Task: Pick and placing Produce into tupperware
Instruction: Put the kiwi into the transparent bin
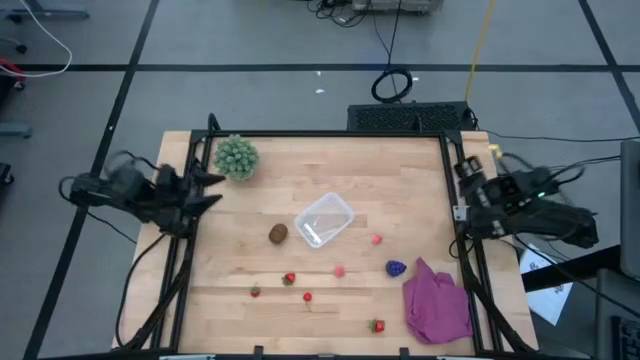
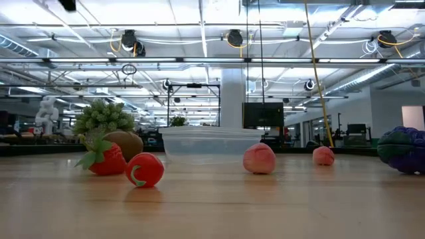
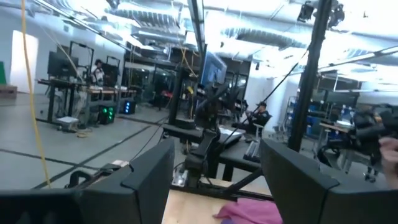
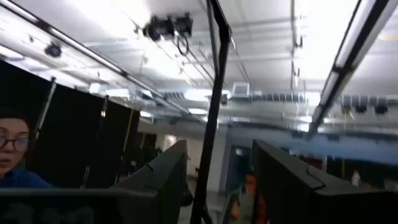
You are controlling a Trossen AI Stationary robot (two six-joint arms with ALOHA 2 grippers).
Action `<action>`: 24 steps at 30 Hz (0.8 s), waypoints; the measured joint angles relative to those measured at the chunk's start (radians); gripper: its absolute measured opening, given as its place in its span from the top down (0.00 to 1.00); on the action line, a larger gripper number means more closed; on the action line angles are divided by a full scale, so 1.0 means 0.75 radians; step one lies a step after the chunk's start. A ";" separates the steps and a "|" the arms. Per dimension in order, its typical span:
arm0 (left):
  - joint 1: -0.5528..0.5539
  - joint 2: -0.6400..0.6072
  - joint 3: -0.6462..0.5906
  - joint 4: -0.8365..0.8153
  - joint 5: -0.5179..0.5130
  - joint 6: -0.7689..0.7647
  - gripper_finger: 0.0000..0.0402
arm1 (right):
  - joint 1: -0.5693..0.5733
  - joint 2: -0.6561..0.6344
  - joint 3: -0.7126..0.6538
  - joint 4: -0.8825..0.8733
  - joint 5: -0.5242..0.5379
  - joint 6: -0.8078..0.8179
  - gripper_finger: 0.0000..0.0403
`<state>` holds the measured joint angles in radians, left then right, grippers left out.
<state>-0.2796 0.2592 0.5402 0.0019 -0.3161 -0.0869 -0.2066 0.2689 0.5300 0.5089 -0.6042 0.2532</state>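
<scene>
A: Both tools parked at the surface edges, left tool (image 1: 213,188) and right tool (image 1: 466,195), fingers apart, empty

B: Clear rectangular plastic tub (image 1: 324,219) mid-surface, empty; take the brown round fruit (image 1: 278,233) just beside it first, straight down

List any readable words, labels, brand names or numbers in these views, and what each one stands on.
None can be read. The tupperware, the produce and the purple cloth show no print. White papers beside the table's right edge carry dark marks too small to read. Room screens in the low view are blank or blurred.
</scene>
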 joint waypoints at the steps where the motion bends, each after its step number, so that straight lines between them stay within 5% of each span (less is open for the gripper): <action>1: -0.007 0.029 0.083 -0.059 -0.001 -0.003 0.40 | 0.000 0.035 0.102 -0.125 0.000 -0.016 0.57; 8: -0.032 0.324 0.569 -0.569 -0.229 -0.060 0.40 | -0.002 0.497 0.874 -1.343 0.184 -0.080 0.57; 12: -0.032 0.490 0.709 -0.888 -0.384 -0.220 0.40 | 0.001 0.783 1.102 -1.939 0.314 -0.036 0.57; 24: -0.031 0.709 0.754 -1.329 -0.412 -0.652 0.40 | 0.164 1.263 1.065 -2.150 0.319 0.107 0.57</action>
<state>-0.3027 0.7911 1.1057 -0.9948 -0.6252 -0.5760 -0.0834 1.2164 1.3289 -1.1034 -0.3652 0.3334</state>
